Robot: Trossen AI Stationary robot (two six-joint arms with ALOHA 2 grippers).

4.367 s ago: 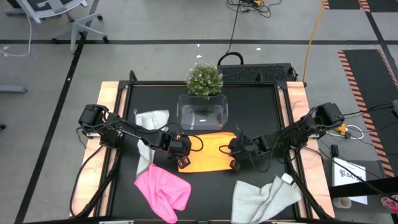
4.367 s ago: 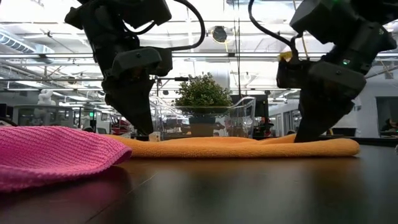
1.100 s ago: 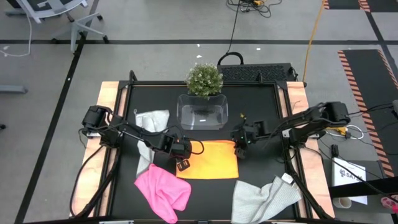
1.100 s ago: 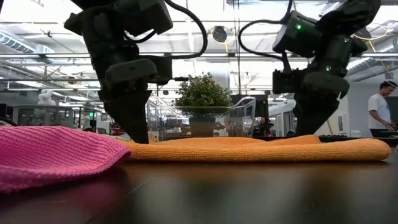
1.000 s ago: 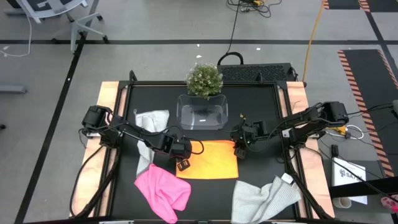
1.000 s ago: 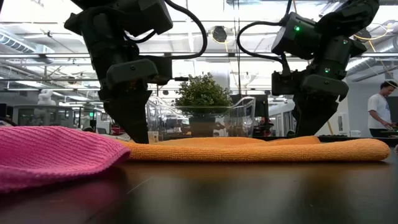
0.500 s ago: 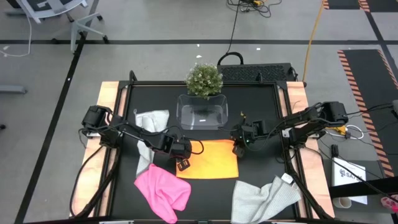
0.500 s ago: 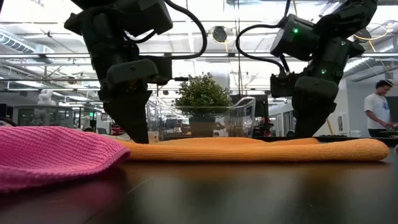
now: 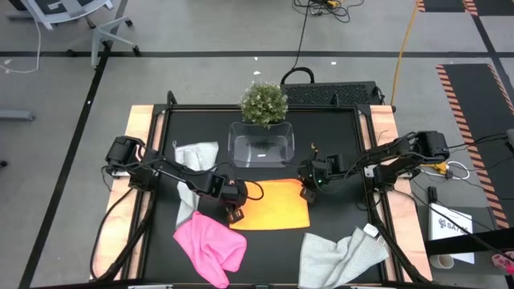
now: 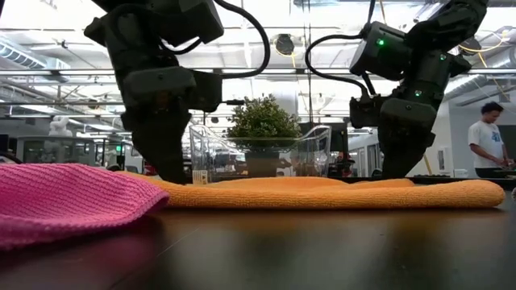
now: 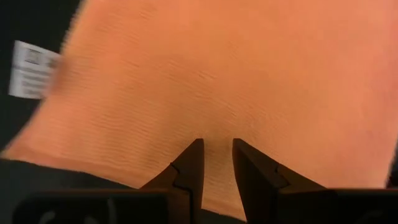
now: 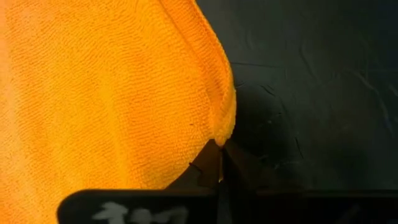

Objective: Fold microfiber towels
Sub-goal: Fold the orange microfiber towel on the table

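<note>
The left gripper (image 11: 216, 152) has its two dark fingers spread a little apart, a narrow gap between the tips, which press down on the flat orange-yellow microfiber towel (image 9: 271, 204) near that towel's near left corner; no cloth is caught between them. A white care label (image 11: 31, 70) sticks out from the towel's edge, off to one side of this gripper.

The right gripper (image 12: 219, 167) has its fingers pressed together on a small raised fold at the orange-yellow towel's far right corner, pinching the hem there where the cloth meets the black table top (image 12: 311, 93).

The orange-yellow towel lies spread in a rectangle at the middle of the black table (image 9: 337, 136), flat and low in the low view (image 10: 339, 193), between the two grippers. Just behind it stands a clear plastic tub (image 9: 262, 144), and behind that a small green potted plant (image 9: 264, 102). To the towel's left lies a crumpled light grey microfiber towel (image 9: 195, 156) under the left arm. In front and to the left lies a bunched bright pink microfiber towel (image 9: 210, 245), and in front and to the right a second rumpled light grey towel (image 9: 341, 254) at the table's near edge.
</note>
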